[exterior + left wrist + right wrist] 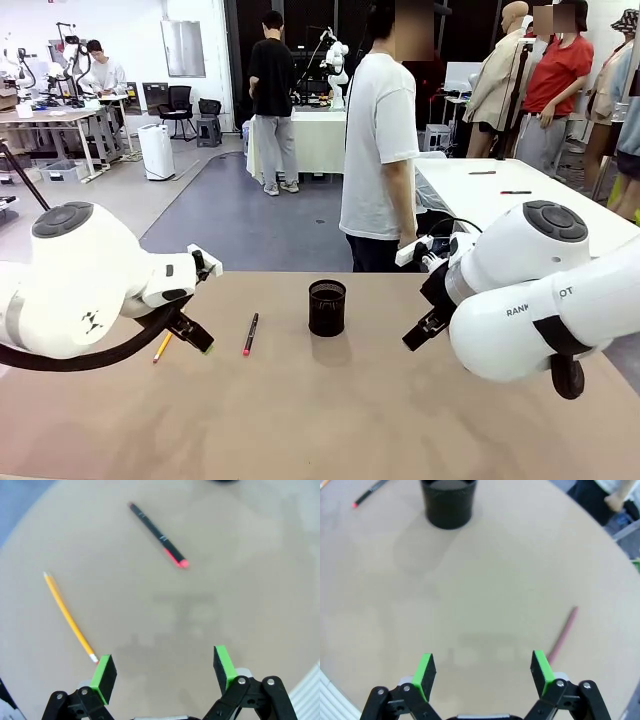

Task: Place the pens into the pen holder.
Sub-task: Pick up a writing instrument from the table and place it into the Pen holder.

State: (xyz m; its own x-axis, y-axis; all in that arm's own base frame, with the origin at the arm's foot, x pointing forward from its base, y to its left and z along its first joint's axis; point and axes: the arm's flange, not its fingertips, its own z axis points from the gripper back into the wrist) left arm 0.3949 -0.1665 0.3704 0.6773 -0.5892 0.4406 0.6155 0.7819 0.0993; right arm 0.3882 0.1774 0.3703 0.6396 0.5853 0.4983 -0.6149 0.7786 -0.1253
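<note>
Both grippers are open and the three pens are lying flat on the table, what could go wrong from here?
1. The yellow-orange pencil lies flat, off to one side of the open left gripper; closing there might just nudge it away.
2. The reddish-brown pen sits likewise beside the open right gripper.
3. The small black mesh cup may tip if a pen strikes its rim.
</note>
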